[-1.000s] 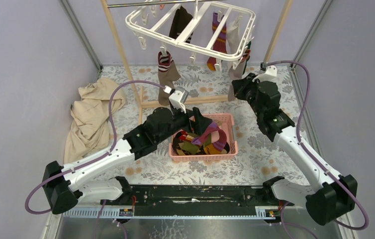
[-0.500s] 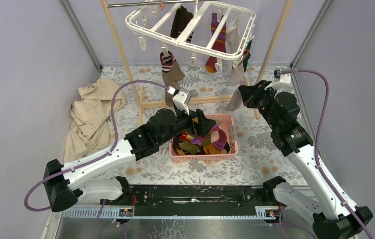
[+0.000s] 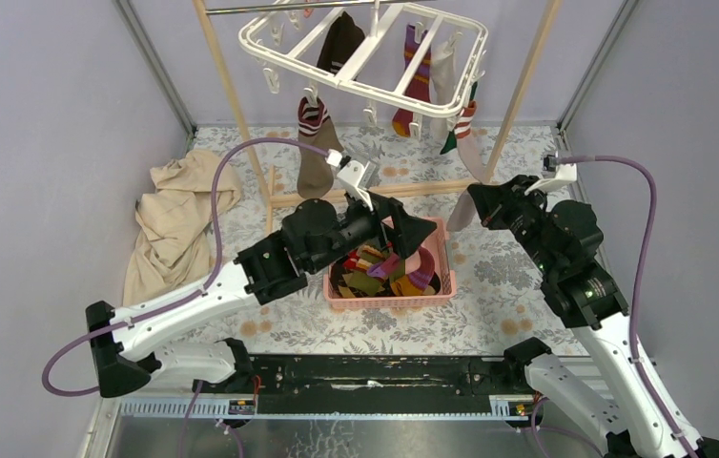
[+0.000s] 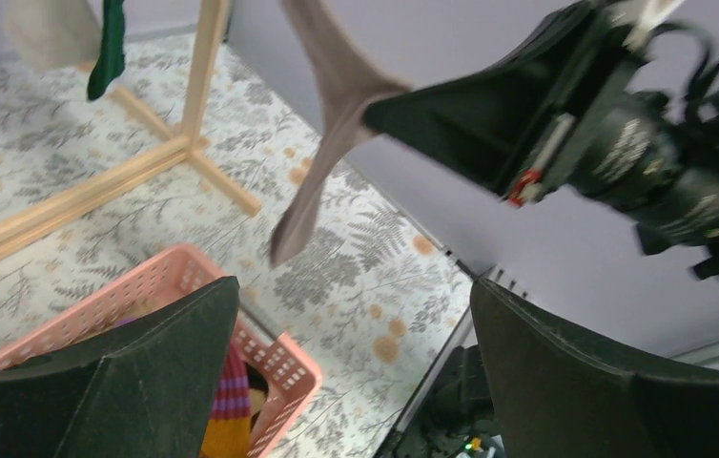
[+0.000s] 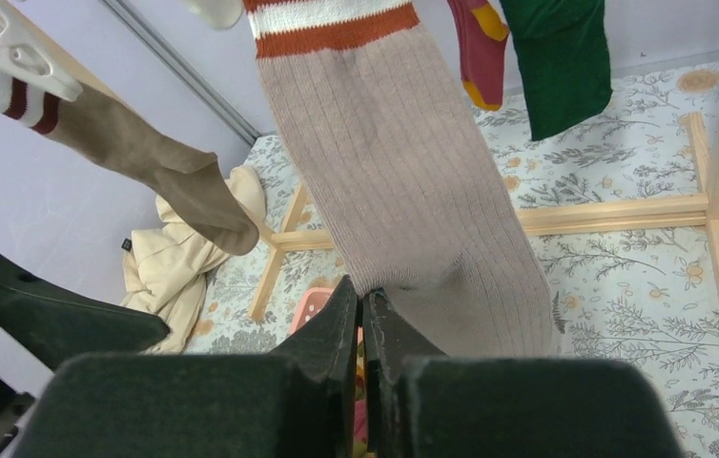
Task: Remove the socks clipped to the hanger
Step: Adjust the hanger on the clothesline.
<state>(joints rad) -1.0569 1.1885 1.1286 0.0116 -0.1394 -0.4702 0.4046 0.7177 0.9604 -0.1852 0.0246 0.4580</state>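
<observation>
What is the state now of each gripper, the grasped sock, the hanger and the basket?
hanger: hanging, carries clipped socks.
beige sock: stretched slantwise down from the hanger.
right gripper: shut on the beige sock.
left gripper: open, empty.
basket: holds loose socks.

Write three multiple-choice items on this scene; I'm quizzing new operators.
1. Where is the pink basket? A. on the table between the arms B. on the beige cloth C. hung from the rack
2. Cuff stripes of the sock in the right jaws? A. blue, black B. orange, white C. green, yellow
3. The left jaws are: A. shut on a sock B. shut on the basket C. wide open, empty
Key: A, it rests on the flowered tabletop; B, the wrist view shows them; C, nothing lies between them.
</observation>
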